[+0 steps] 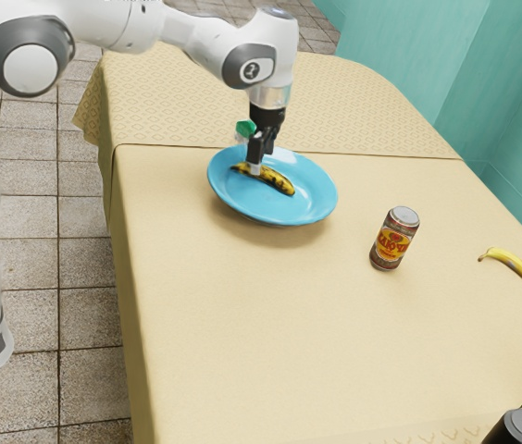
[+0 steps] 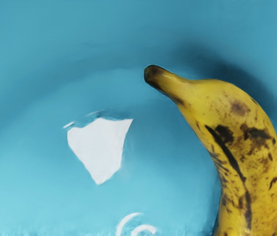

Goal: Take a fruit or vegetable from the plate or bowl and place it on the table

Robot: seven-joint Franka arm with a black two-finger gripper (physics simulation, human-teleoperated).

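- You are positioning the gripper (image 1: 260, 163) at the spotted banana (image 1: 280, 183), which is lying on the blue plate (image 1: 315, 205); whether it is pinching or spread, you cannot tell.
- You are having a labelled drink can (image 1: 392, 242) standing between plate and yellow banana (image 1: 511, 263).
- In the exterior view the gripper is covering part of the spotted banana; the wrist view is giving you its dark tip and a white patch (image 2: 99, 147) on the plate.
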